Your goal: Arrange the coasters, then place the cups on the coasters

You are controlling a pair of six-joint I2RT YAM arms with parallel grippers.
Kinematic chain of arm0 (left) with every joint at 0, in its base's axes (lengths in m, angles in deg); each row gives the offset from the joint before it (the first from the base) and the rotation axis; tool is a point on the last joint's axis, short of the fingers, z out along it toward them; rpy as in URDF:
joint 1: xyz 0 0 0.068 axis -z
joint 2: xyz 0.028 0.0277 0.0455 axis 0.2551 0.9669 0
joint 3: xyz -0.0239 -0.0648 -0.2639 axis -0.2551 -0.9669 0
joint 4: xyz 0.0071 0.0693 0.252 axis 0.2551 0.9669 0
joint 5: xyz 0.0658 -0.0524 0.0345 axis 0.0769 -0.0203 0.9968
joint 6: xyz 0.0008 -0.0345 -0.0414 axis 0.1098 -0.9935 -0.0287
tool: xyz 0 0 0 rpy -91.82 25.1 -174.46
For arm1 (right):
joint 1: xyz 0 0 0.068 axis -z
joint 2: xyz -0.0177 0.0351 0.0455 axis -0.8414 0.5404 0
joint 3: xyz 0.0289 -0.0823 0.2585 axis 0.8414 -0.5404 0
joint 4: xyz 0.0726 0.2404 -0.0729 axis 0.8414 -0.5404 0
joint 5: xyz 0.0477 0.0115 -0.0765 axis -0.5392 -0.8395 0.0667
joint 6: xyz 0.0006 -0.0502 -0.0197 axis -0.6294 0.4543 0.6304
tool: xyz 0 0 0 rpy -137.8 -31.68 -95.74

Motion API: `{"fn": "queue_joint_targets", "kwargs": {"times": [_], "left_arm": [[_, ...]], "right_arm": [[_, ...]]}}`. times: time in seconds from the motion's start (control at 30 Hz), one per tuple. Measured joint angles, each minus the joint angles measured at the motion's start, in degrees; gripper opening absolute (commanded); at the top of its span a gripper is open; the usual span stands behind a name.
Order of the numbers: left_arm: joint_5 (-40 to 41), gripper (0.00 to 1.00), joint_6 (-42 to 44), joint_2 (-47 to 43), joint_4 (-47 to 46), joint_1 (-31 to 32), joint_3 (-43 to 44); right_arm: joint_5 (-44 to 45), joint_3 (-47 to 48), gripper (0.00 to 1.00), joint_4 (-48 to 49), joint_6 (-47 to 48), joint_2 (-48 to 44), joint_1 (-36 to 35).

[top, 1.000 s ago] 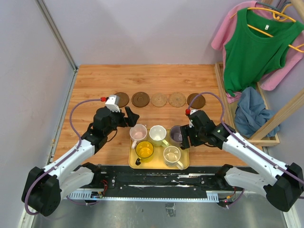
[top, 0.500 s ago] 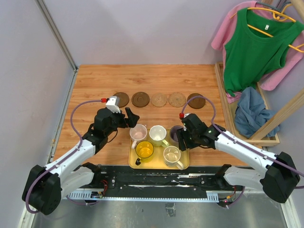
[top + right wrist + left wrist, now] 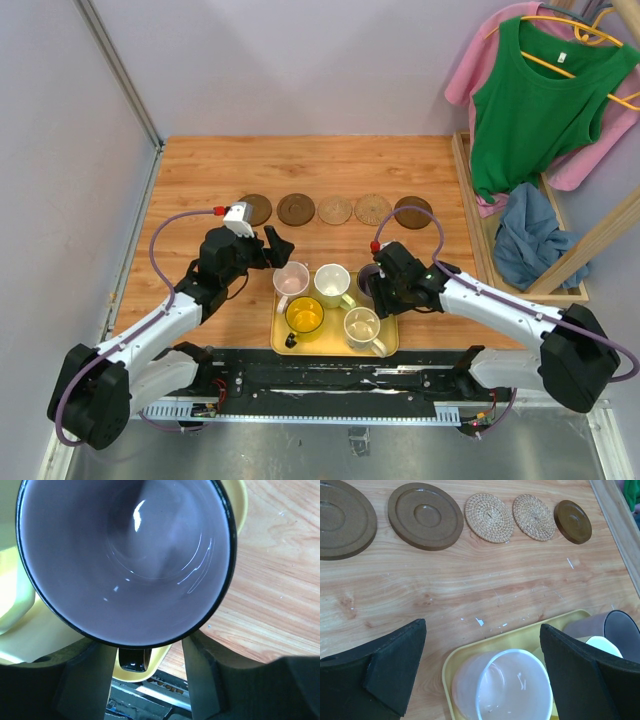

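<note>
Five coasters lie in a row on the wooden table: dark brown (image 3: 256, 209), dark brown (image 3: 296, 209), tan woven (image 3: 335, 210), tan woven (image 3: 373, 209) and dark brown (image 3: 413, 212). The cups stand in the yellow tray (image 3: 336, 349). My left gripper (image 3: 485, 680) hangs open above and behind the translucent pink cup (image 3: 505, 690), neither finger touching it. My right gripper (image 3: 148, 675) is low at the front right of the grey-purple cup (image 3: 125, 555). Its fingers straddle the cup's dark handle (image 3: 132, 659), with a gap showing on the right. The whitish cup (image 3: 332, 284), yellow cup (image 3: 304, 315) and cream cup (image 3: 362, 328) stand untouched.
A wooden rack (image 3: 575, 262) at the right holds a green top (image 3: 540, 100), a pink garment and a blue cloth (image 3: 525, 235). A metal rail (image 3: 135, 215) borders the table on the left. The arm bases sit along the near edge.
My right gripper has slid left onto the grey-purple cup and its jaws have narrowed around the handle. The left arm has not moved.
</note>
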Motion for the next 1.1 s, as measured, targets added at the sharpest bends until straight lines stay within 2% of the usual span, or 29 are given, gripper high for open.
{"fn": "queue_joint_targets", "kwargs": {"times": [0.27, 0.7, 1.1], "left_arm": [[0.0, 1.0, 0.0, 0.48, -0.26, 0.0, 0.0], [0.0, 1.0, -0.13, 0.7, -0.44, 0.0, -0.02], [0.0, 1.0, -0.42, 0.7, -0.74, 0.0, -0.59]], "right_arm": [[0.17, 0.0, 0.41, 0.59, -0.02, 1.62, -0.48], [1.55, 0.13, 0.01, 1.44, 0.15, 2.51, -0.5], [4.35, 1.79, 0.01, -1.88, 0.46, 2.51, -2.78]]}}
